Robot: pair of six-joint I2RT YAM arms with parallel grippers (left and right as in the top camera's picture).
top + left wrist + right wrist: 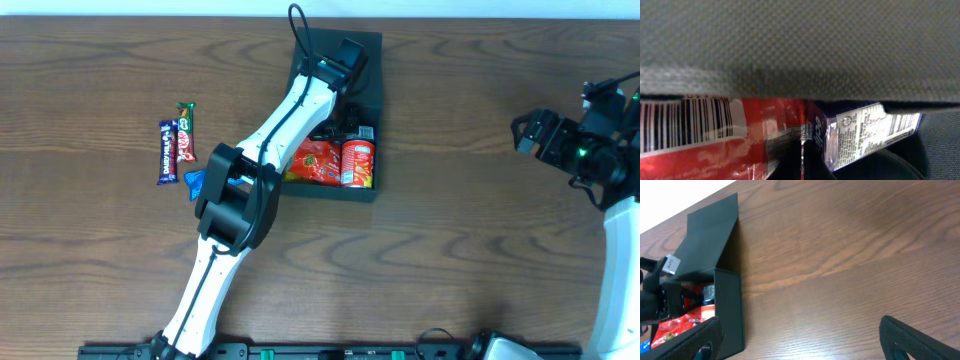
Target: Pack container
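The dark teal-grey container (pixel 376 100) stands at the table's middle back, its flap lid (pixel 371 44) hinged open behind. Red snack packets (pixel 318 162) lie in its front part. My left gripper (pixel 349 127) reaches down inside it. In the left wrist view its jaws (pixel 801 156) are shut on the crimped end of a purple packet (pixel 865 131), beside a red packet with a barcode (pixel 700 145), under the container's dark wall (pixel 800 45). My right gripper (pixel 531 132) hovers far right, open and holding nothing (pixel 807 347). From there the container (pixel 730 310) shows at the left.
Two snack bars (pixel 168 150) (pixel 186 133) and a blue packet (pixel 197 182) lie on the wooden table (pixel 470 230) left of the container. The left arm's white links cross the container's near-left corner. Bare wood separates the container and the right gripper.
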